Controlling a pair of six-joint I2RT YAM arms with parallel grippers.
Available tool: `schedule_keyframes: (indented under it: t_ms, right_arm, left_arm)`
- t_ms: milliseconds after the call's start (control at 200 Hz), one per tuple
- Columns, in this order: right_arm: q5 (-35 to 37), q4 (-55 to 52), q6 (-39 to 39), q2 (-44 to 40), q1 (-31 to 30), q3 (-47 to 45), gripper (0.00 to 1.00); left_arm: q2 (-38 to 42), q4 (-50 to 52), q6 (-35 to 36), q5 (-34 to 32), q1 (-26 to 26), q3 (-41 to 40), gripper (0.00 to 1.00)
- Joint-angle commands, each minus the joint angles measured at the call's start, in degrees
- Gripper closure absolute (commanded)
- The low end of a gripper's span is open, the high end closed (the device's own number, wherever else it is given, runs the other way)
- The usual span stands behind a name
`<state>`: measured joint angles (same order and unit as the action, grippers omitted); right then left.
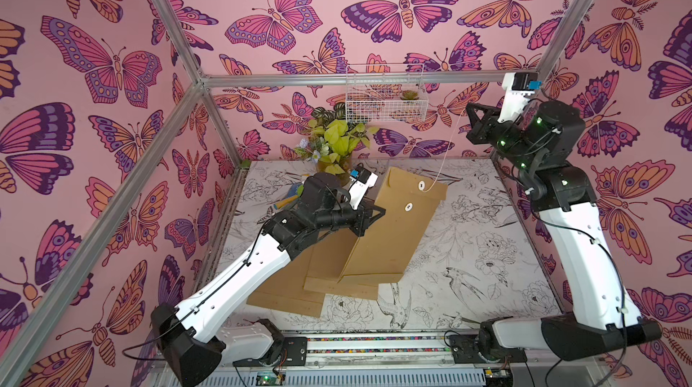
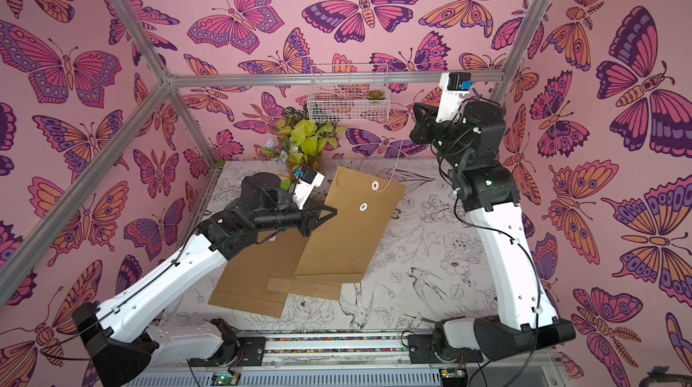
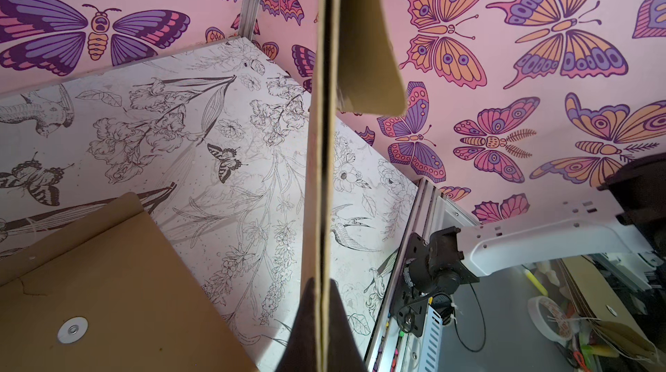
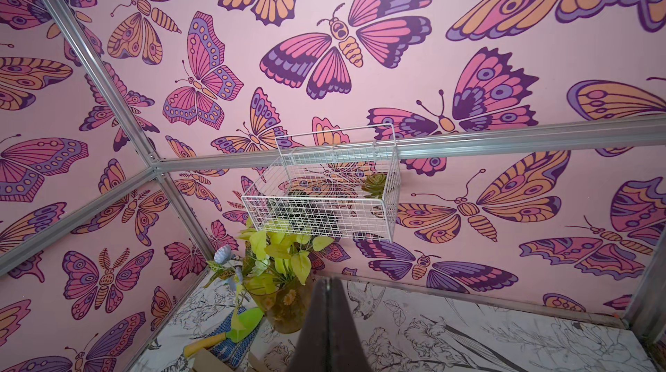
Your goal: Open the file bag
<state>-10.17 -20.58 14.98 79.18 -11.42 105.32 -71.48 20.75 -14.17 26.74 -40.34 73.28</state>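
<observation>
Left arm: the left fingers (image 3: 304, 319) are clenched on the left edge of the file bag (image 1: 397, 231), and it's held tilted above the surface (image 1: 468, 254), lower end over the spare bags (image 1: 288, 284).
Bag flap: the string (image 1: 447, 149) is drawn from the button (image 1: 421, 185) up to the right.
Right arm: the right fingers (image 4: 315, 319) are pinched on the string end, high by the back wall.
Slip risk: the thin string could be lost under a harder pull, or the bag twisted out of the edge grip.
Out of sight: any winding left on the button can't be made out.

Pink butterfly walls (image 1: 337, 29) and an aluminium frame (image 1: 281, 81) enclose a floral-print tabletop (image 1: 468, 272).
</observation>
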Motion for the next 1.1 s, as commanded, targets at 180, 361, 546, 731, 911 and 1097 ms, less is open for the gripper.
schedule_keyframes:
  t_ms: [180,361,546,731,911,1097]
  right_arm:
    - [-7.9,-6.2,4.1,9.1,3.2,6.1,0.88]
    - [-14.3,-6.6,11.7,13.4,8.4,2.2,0.33]
    - [-15.6,-5.4,14.1,13.6,12.3,-4.1,0.26]
    - [-16.0,-3.9,16.4,13.5,17.3,-10.1,0.09]
    - [-17.1,-1.6,17.2,12.9,20.6,-15.6,0.04]
    - [-21.7,4.0,18.3,9.4,21.8,-21.1,0.05]
  left_arm:
    - [0.7,-0.6,1.8,3.1,-0.4,0.2,1.00]
    - [0.7,-3.1,1.3,8.6,0.0,0.8,1.00]
    - [1.7,-4.6,1.2,12.2,1.0,1.2,1.00]
    - [3.9,-10.7,-3.0,17.3,5.1,-1.0,1.00]
    - [5.9,-12.2,-4.4,18.6,8.3,-1.4,1.00]
    - [6.5,-13.0,-5.9,19.2,14.0,0.0,1.00]
